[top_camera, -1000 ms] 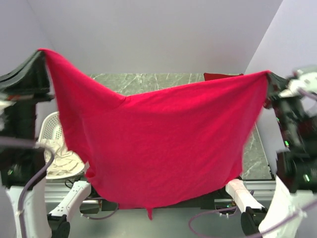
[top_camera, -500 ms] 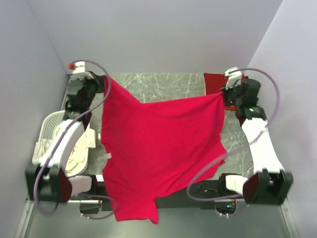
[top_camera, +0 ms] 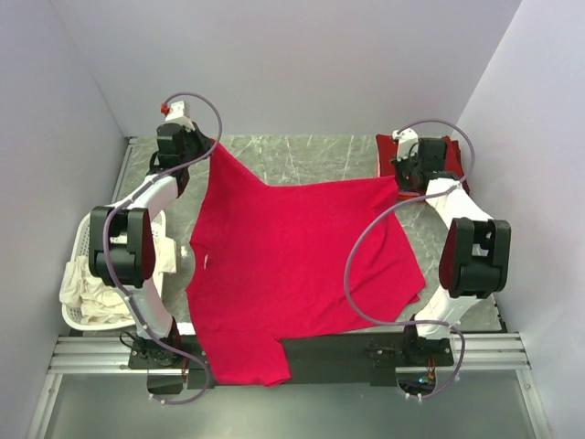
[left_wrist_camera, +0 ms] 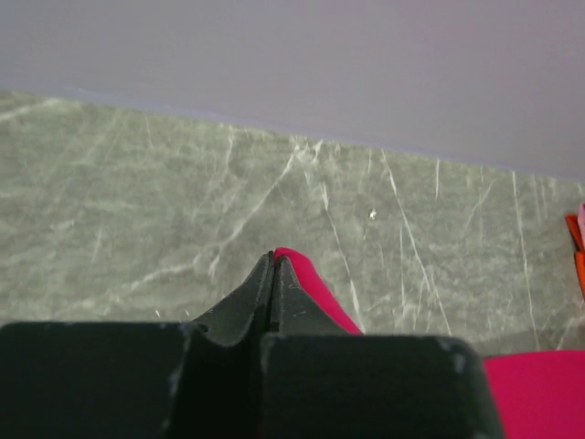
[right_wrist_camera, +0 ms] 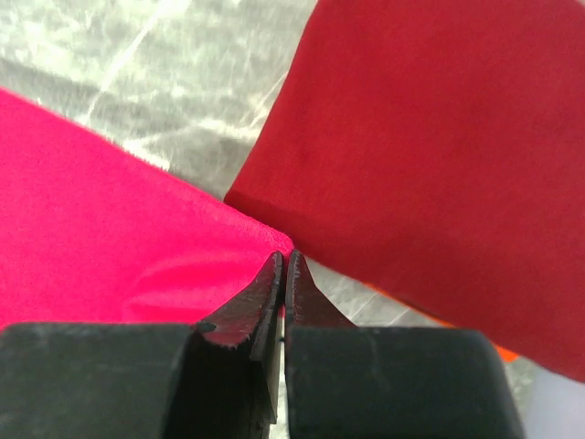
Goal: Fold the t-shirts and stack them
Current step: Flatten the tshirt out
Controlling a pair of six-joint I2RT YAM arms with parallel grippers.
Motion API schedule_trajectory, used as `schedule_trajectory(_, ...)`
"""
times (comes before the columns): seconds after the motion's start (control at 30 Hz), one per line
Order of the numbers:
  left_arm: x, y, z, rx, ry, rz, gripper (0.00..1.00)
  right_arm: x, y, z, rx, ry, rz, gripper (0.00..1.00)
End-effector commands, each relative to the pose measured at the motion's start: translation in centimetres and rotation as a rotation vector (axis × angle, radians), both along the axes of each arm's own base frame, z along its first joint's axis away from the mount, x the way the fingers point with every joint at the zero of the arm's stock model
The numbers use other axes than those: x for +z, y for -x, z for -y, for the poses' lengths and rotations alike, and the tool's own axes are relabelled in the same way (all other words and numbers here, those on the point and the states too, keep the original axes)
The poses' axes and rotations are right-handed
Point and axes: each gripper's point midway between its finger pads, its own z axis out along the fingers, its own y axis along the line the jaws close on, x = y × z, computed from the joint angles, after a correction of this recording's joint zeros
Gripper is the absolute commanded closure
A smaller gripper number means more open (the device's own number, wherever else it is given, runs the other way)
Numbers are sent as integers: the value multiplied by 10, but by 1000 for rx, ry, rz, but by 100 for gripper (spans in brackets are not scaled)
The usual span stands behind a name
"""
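- Grey stone table (top_camera: 302, 151) with plain walls around it, seen from above. A big red shirt (top_camera: 292, 265) lies spread on it, mostly smooth, with its far edge dipping in the middle.
- The near end of the red shirt hangs past the table edge.
- The left gripper (top_camera: 196, 144) pinches the red shirt's far left corner. The right gripper (top_camera: 402, 178) pinches its far right corner.
- A basket (top_camera: 87, 238) with pale cloth sits left of the red shirt. A folded maroon shirt (top_camera: 386, 154) lies just past its far right corner.
- Left wrist view: the jaws are pressed tight together, and a bit of red cloth pokes out beside the tips.
- Right wrist view: the jaws are tight on the red corner, which almost touches the maroon shirt (right_wrist_camera: 439, 155). A thin orange edge (right_wrist_camera: 475, 343) shows under that one.
- I think the hanging end could pull the red shirt off the table once the corners are let go.
- The right gripper could also bump the maroon shirt and mess up its fold.
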Motion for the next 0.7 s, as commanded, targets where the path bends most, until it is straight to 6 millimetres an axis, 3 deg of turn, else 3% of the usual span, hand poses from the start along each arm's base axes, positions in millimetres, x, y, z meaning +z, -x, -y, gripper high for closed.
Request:
schedule_trajectory(0.0,55,-13,-9,5,0,136,100,49,-30,3,6,25,158,100)
schedule_trajectory(0.27,66,-17,-27,24,-26,147,100,66,-47,1,4,-2,180,100)
schedule_trajectory(0.33,65,-19,-39,31,-19,143,100,61,-49,-4,16,-20,154,100)
schedule_trajectory(0.67,57,-11,-19,-95,-8,113,99,48,-47,-14,39,-15,132,100)
